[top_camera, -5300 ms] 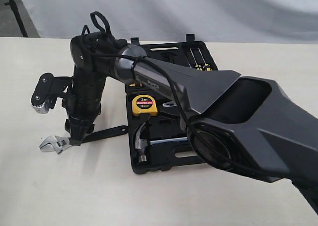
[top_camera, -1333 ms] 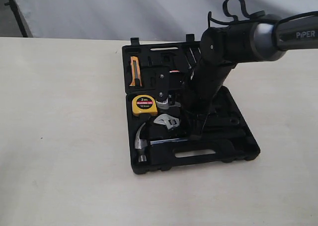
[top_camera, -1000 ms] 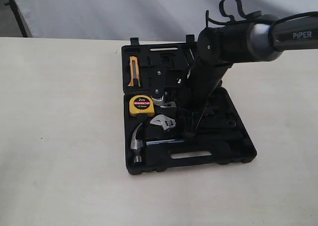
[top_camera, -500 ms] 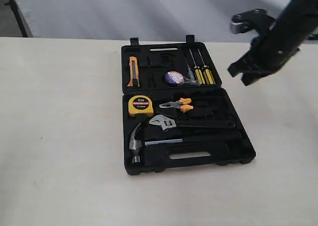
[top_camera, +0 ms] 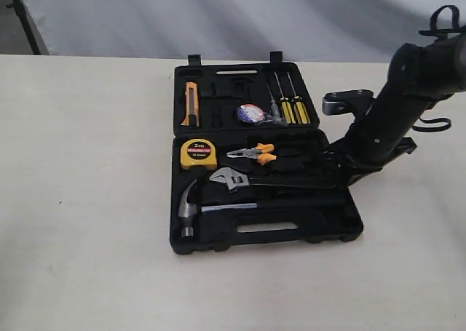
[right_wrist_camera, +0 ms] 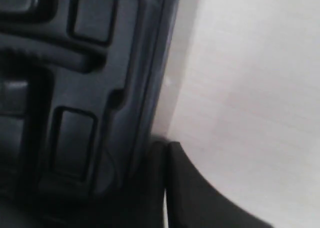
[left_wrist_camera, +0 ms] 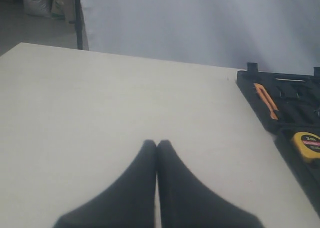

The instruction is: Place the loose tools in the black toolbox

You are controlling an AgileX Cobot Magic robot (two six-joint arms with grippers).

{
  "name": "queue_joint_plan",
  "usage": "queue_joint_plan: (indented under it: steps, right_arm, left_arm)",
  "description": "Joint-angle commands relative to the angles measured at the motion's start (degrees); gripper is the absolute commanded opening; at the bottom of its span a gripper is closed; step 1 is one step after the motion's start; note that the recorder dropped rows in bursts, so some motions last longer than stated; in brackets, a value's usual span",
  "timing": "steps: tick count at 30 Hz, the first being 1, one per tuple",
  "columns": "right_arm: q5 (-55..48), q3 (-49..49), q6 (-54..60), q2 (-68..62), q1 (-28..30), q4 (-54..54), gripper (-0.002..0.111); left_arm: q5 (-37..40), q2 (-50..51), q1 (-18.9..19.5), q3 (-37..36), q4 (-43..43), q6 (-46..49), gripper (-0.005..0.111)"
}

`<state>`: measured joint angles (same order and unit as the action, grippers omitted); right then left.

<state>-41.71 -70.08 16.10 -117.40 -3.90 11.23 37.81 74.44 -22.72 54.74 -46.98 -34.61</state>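
The black toolbox [top_camera: 320,233] lies open on the table. In its near half lie the claw hammer [top_camera: 191,204] and the adjustable wrench [top_camera: 233,178]. The small tape roll [top_camera: 250,113] sits in the far half. My right gripper [top_camera: 341,165] is shut and low, right beside the toolbox's right rim. The right wrist view shows its tips [right_wrist_camera: 166,145] against the toolbox wall [right_wrist_camera: 150,77]. My left gripper [left_wrist_camera: 157,144] is shut over bare table, with the toolbox [left_wrist_camera: 287,133] off to one side. It does not show in the exterior view.
A yellow tape measure [top_camera: 198,151], orange-handled pliers [top_camera: 251,154], screwdrivers [top_camera: 291,109] and an orange utility knife [top_camera: 191,102] also rest in the case. The right arm [top_camera: 397,105] slants over the table right of the box. A pale backdrop hangs behind the table.
The right arm carried the wrench from the table's left into the box, lifted away to the right, then dropped beside the box's right rim. The toolbox has slid slightly left.
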Motion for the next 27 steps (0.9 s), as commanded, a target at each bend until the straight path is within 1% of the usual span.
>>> queue_joint_plan:
  steps: [1,7,11,14,17,21,25,27]
  right_arm:
    - [-0.4,0.2,-0.1,-0.8,-4.1,1.4,-0.001]
    - [-0.4,0.2,-0.1,-0.8,-6.3,3.5,-0.001]
    - [-0.5,0.2,-0.8,-0.8,-6.3,5.7,-0.001]
    - [-0.3,0.2,-2.8,1.2,-5.9,4.6,-0.001]
    - [0.4,0.2,-6.2,6.2,-4.3,2.4,-0.001]
    - [-0.4,0.9,-13.5,16.0,-2.4,-4.4,-0.001]
    - [3.5,7.3,-24.5,29.2,-2.4,-14.2,-0.001]
    - [7.1,12.0,-27.9,35.7,-2.4,-15.9,-0.001]
  left_arm:
    - [-1.0,-0.5,0.2,-0.5,0.8,-0.6,0.001]
    - [-1.0,-0.5,0.2,-0.5,0.8,-0.6,0.001]
    - [-1.0,-0.5,0.2,-0.5,0.8,-0.6,0.001]
    - [-1.0,-0.5,0.2,-0.5,0.8,-0.6,0.001]
    - [-1.0,-0.5,0.2,-0.5,0.8,-0.6,0.001]
    - [-1.0,-0.5,0.2,-0.5,0.8,-0.6,0.001]
    - [-1.0,-0.5,0.2,-0.5,0.8,-0.6,0.001]
    - [-1.0,-0.5,0.2,-0.5,0.8,-0.6,0.001]
